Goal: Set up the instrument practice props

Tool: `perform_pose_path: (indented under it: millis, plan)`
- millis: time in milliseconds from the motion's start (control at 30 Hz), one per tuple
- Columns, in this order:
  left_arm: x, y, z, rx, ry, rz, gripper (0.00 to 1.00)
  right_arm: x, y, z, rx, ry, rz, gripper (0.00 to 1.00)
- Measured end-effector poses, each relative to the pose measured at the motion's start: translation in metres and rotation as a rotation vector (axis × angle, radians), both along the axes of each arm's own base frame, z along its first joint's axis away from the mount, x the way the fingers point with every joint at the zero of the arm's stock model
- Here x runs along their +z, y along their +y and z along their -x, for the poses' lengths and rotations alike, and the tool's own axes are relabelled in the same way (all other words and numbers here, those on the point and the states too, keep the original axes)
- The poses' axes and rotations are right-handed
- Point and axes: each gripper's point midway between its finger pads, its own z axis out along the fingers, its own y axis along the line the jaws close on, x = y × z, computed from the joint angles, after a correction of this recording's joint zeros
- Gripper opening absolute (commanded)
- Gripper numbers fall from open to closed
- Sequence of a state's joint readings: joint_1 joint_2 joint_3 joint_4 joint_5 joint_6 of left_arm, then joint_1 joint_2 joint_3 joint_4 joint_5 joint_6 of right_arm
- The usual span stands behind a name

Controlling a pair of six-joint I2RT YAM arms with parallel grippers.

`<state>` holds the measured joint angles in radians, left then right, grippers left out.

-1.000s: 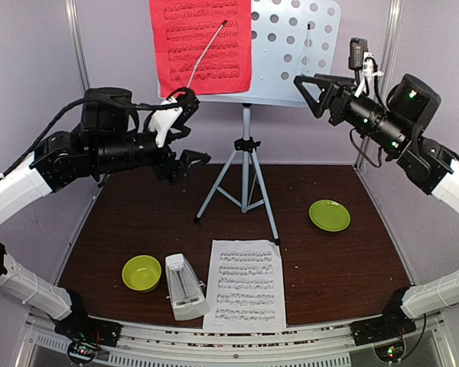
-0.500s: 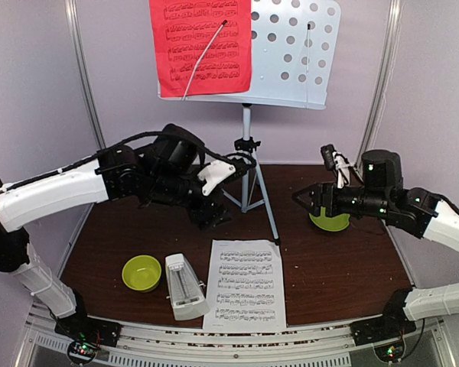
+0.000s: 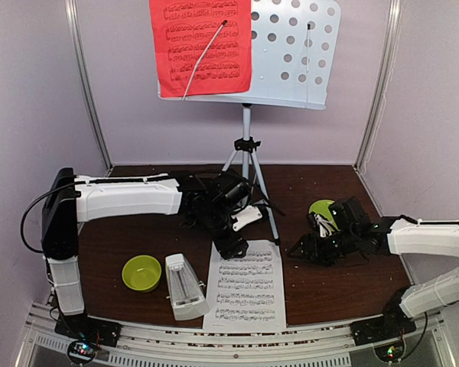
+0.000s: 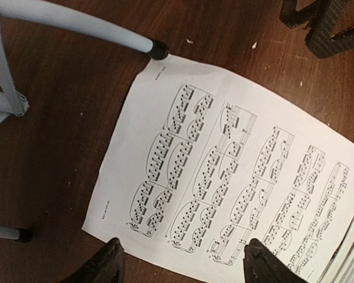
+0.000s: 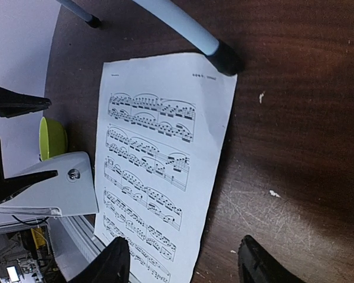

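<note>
The white sheet of printed music lies flat on the brown table near the front; it also shows in the left wrist view and the right wrist view. My left gripper is open and empty, low over the sheet's far edge. My right gripper is open and empty, low over the table at the sheet's right edge. The red sheet rests on the perforated music stand. The white metronome lies left of the white sheet.
A lime-green bowl sits left of the metronome. A lime-green plate is partly hidden behind my right arm. The tripod's legs stand behind the sheet, one foot touching its far corner.
Both arms have come down from beside the music stand to the table. The left gripper now hovers at the white sheet's far edge, the right gripper at its right side.
</note>
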<state>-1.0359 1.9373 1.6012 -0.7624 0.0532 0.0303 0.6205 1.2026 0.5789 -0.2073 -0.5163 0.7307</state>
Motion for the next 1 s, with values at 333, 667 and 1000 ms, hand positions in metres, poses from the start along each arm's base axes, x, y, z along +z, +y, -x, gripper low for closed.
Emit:
perform_pose_path:
  millis: [333, 667, 1000]
  plan:
    - [-0.041, 0.003, 0.001, 0.014, 0.063, -0.075, 0.67, -0.051, 0.008, 0.0, -0.069, 0.135, -0.057, 0.56]
    - [-0.065, 0.002, 0.0, 0.025, 0.115, -0.081, 0.65, -0.056, 0.037, -0.023, -0.112, 0.161, -0.23, 0.53]
    - [-0.077, 0.001, 0.006, 0.015, 0.146, -0.071, 0.64, -0.053, 0.05, -0.035, -0.165, 0.186, -0.338, 0.31]
